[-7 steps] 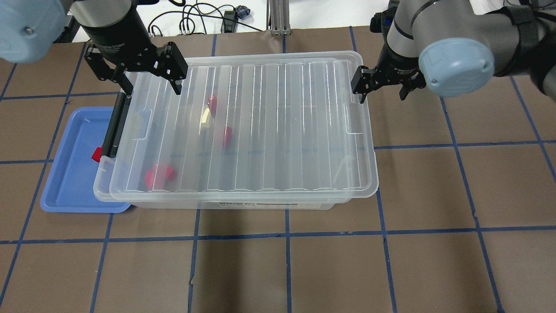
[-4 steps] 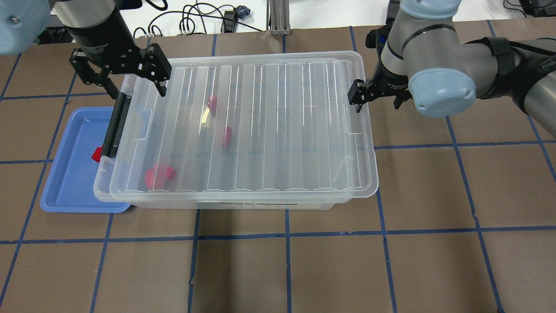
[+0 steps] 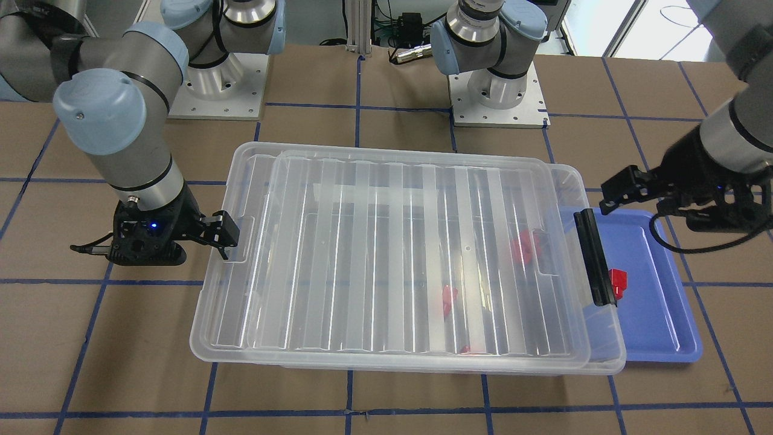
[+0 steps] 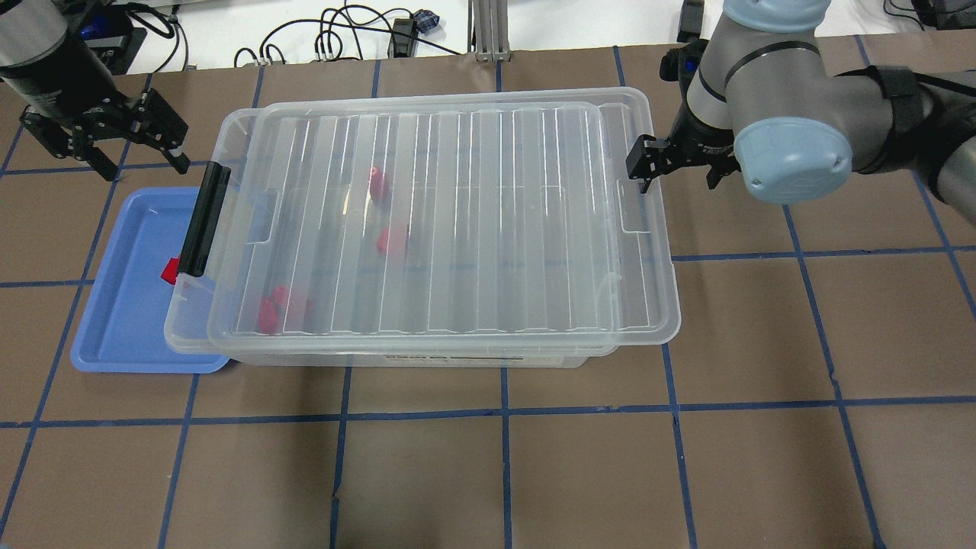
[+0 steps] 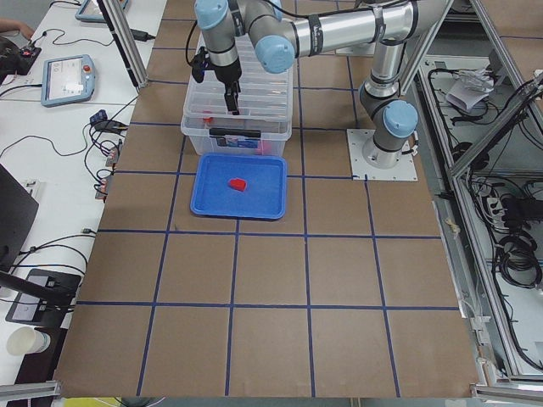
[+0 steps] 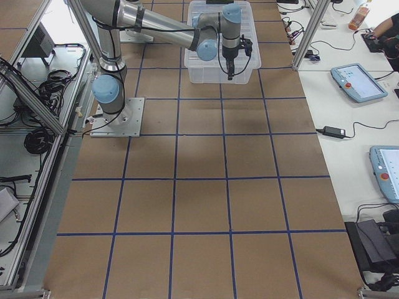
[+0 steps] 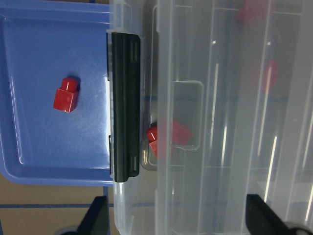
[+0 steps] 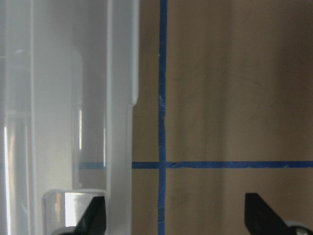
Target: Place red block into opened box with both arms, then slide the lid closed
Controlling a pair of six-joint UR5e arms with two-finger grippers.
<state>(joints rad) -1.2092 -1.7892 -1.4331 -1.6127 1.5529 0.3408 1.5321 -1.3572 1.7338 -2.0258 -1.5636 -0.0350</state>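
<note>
Both pairs spread: right fingers [image 4: 640, 162] straddle the lid [image 4: 496, 229] edge, left fingers [image 4: 177, 149] hang clear of the box [image 4: 183, 329].

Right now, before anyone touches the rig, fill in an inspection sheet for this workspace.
Surface: brown table, blue tape grid.
Job's things: clear box; lid on it but offset toward the robot's right, leaving a gap at the black clip; red blocks inside.
Clutter: blue tray at the clip end, one red block in it.
Grippers: left gripper open, empty, off the box; right gripper open, at the lid's right end.
Cables: bundle on the bench beyond the table.
Surroundings: tablets and a paper cup on side benches.
</note>
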